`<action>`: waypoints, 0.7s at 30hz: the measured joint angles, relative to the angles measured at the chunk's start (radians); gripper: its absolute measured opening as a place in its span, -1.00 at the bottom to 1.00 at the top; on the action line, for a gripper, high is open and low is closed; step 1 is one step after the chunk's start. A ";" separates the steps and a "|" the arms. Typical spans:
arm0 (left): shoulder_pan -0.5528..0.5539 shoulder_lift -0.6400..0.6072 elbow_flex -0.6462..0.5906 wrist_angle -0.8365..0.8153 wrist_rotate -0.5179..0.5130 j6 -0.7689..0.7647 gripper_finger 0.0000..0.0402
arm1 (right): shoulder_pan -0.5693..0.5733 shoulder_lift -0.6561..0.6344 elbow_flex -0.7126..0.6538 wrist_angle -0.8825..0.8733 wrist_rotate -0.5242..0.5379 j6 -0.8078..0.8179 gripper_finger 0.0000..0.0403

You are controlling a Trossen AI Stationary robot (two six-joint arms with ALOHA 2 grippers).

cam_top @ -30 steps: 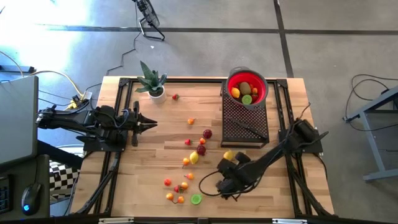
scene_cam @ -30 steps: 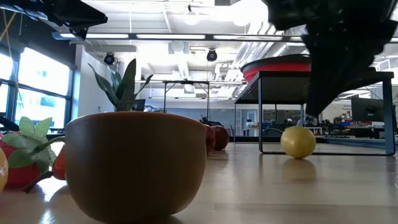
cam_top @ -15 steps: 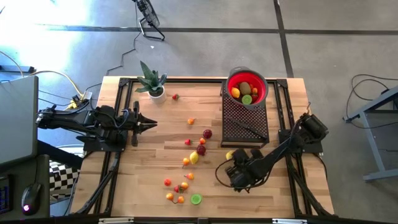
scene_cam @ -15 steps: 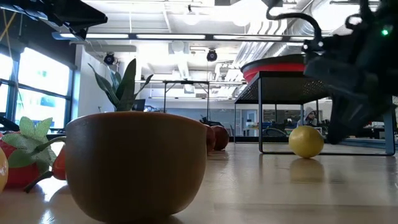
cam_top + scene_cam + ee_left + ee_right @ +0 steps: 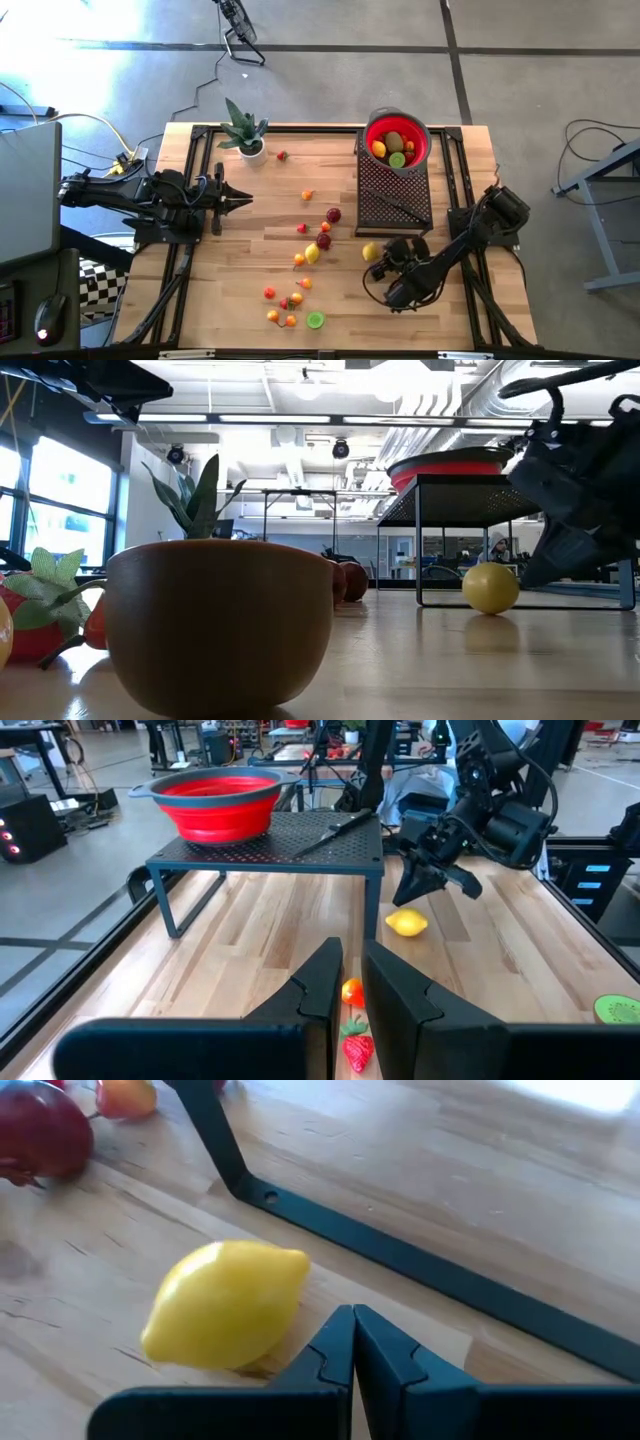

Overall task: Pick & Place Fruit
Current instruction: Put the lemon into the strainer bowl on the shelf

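High view: right gripper sits in the lower right of the frame, just right of a yellow lemon lying on the wooden table. In the right wrist view its fingers are pressed together with nothing between them, and the lemon lies just beside the tips; contact cannot be told. Low view shows the same lemon resting on the table at right of centre, the dark right gripper hanging beside it.

Left gripper waits at the left-centre of the high view, above the table's left side, fingers at a narrow gap, holding nothing.

Red bowl stands at the upper centre-right of the high view on a black perforated rack; several fruits, orange, green and yellow, lie inside it. A dark knife lies on the rack.

Loose fruit is scattered over the middle and lower-centre of the table: reds and oranges near centre, a cluster at lower centre with a green slice. 1 small red fruit lies just right of the potted plant at upper left of the table.

Low view: a large orange-brown rounded object fills the left foreground, too close to identify.
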 joint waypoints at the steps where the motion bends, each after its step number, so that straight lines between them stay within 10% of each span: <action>1: 0.000 0.000 0.000 0.000 0.000 0.000 -0.82 | 0.000 0.000 -0.008 0.017 0.000 -0.001 -0.99; 21: 0.000 0.000 0.000 0.000 0.000 0.000 -0.82 | -0.042 0.000 -0.115 0.358 0.103 -0.204 -0.99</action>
